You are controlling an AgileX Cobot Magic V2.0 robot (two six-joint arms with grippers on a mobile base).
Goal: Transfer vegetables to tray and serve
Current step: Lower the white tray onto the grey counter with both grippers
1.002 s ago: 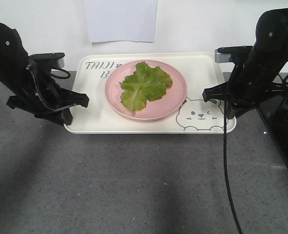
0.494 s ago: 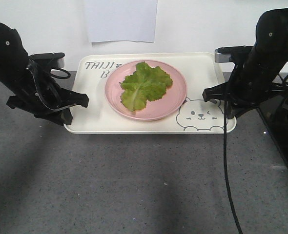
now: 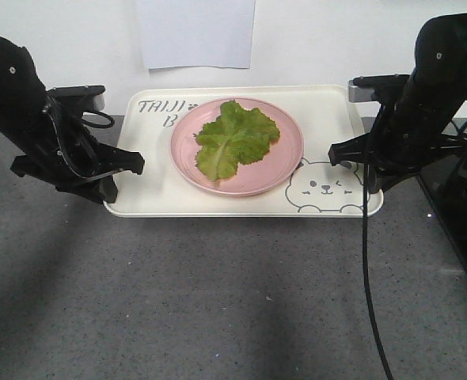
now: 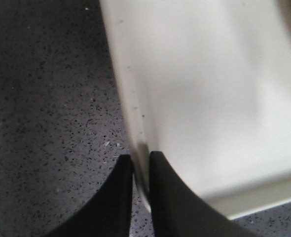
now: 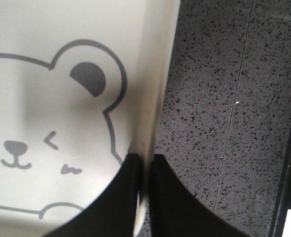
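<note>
- Evidently, the left gripper (image 3: pixel 130 162) was clamped on the left rim of the cream-white tray (image 3: pixel 150 198); in the left wrist view its two black fingers (image 4: pixel 117 197) stood nearly together with the thin rim wall pinched between them.
- The right gripper (image 3: pixel 340 150) gripped the opposite rim in the same way, one finger inside the tray and one outside, as the right wrist view showed (image 5: pixel 140 197).
- Just inward of the right gripper lay the grey winking bear face (image 3: pixel 324 188) printed on the tray floor.
- Between the two grippers, on the tray, sat a round pink plate (image 3: pixel 285 162), and on it lay the green ruffled lettuce leaf (image 3: pixel 235 138), flat, with its pale rib showing.
- The tray was held up above a grey speckled countertop (image 3: pixel 218 301), which lay outward of each gripper.
- Beyond the tray, a white sheet of paper (image 3: pixel 195 32) hung on the wall.
</note>
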